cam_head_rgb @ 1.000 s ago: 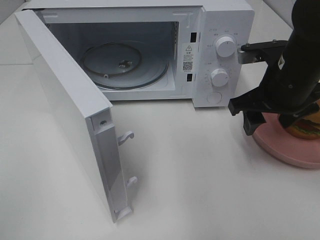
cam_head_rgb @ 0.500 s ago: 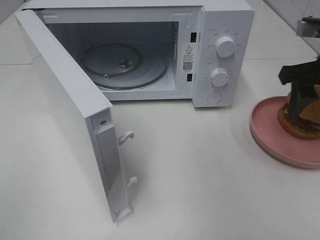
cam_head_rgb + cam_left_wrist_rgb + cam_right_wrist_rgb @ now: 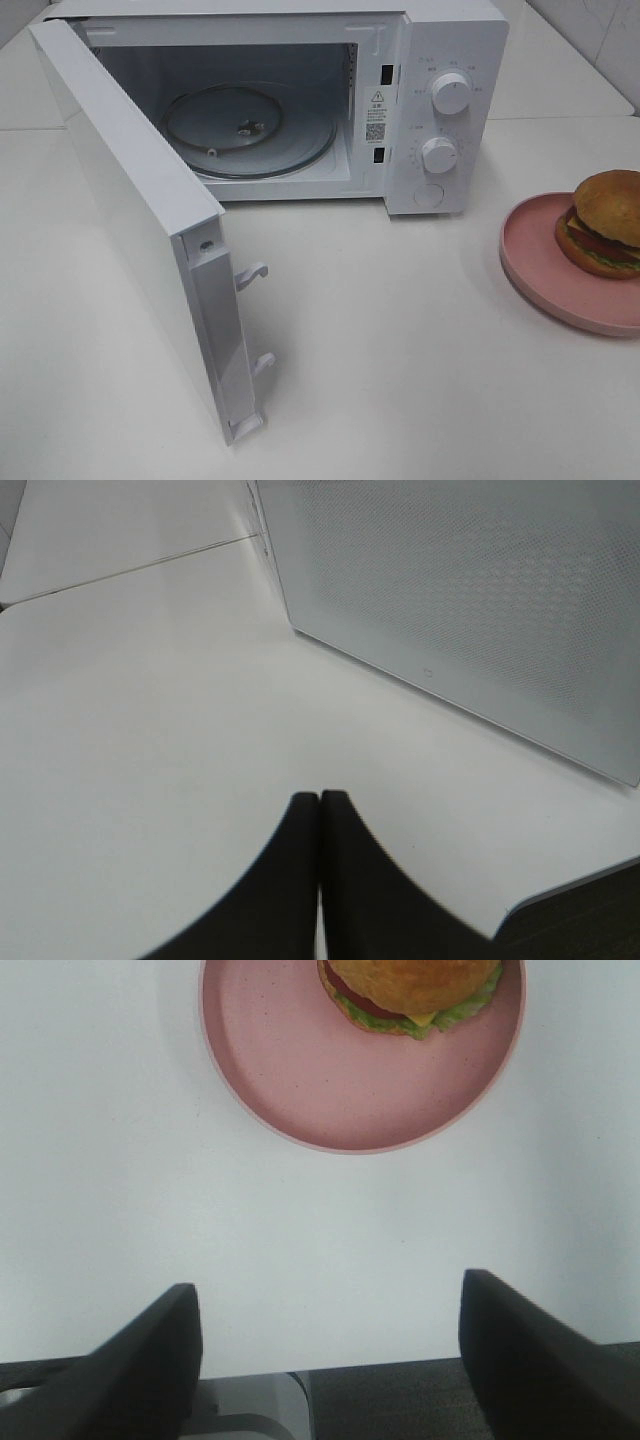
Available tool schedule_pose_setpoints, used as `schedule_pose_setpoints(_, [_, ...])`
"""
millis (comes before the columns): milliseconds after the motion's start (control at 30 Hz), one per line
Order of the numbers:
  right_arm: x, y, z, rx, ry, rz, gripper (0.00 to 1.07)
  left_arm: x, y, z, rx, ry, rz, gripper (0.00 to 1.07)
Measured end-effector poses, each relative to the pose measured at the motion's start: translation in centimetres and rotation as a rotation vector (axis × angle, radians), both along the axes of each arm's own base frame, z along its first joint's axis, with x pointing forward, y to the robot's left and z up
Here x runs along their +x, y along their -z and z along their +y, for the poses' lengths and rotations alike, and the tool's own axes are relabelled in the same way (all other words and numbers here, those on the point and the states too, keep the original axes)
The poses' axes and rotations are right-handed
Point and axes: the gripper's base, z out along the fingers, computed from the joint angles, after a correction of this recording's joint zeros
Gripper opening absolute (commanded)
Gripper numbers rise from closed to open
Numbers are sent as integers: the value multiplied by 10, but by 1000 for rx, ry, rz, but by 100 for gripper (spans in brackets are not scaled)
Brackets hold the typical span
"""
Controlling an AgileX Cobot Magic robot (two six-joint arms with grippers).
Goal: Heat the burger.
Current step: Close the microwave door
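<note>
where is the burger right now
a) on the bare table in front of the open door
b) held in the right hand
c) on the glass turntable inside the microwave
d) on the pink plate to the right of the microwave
d: the burger sits on the pink plate, right of the open microwave, whose turntable is bare.

I see a white table (image 3: 400, 350) carrying a white microwave (image 3: 440, 60) at its far side, door (image 3: 130, 210) swung wide open, and a pink plate (image 3: 545, 265) near the right edge, well apart from the microwave.
</note>
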Motion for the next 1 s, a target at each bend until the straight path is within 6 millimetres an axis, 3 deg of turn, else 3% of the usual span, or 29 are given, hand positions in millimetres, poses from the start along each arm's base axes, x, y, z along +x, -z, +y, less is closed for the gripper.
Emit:
schedule_pose_setpoints(100, [-9, 0, -1, 1, 0, -13, 69, 0, 0, 0, 0, 0, 0, 0])
schedule_pose_setpoints(167, [-44, 4, -6, -7, 2, -57, 69, 0, 0, 0, 0, 0, 0, 0])
schedule_pose_setpoints(200, [-44, 4, -6, -7, 2, -57, 69, 0, 0, 0, 0, 0, 0, 0])
schedule_pose_setpoints(300, [-76, 17, -11, -12, 4, -94, 68, 0, 0, 0, -1, 0, 0, 0])
schedule_pose_setpoints(367, [-83, 18, -11, -12, 4, -111, 68, 0, 0, 0, -1, 0, 0, 0])
schedule_pose_setpoints(400, [-98, 23, -13, -9, 5, -147, 67, 0, 0, 0, -1, 0, 0, 0])
schedule_pose_setpoints(500, [-110, 28, -15, -7, 1, -184, 66, 0, 0, 0, -1, 0, 0, 0])
schedule_pose_setpoints(533, [-122, 33, -16, -7, -10, -230, 65, 0, 0, 0, -1, 0, 0, 0])
schedule_pose_setpoints(633, [-126, 35, -16, -6, -11, -248, 64, 0, 0, 0, -1, 0, 0, 0])
schedule_pose_setpoints(767, [-152, 46, -19, 6, -26, -416, 64, 0, 0, 0, -1, 0, 0, 0])
schedule_pose_setpoints(1000, [-169, 52, -18, 40, -53, -580, 65, 0, 0, 0, -1, 0, 0, 0])
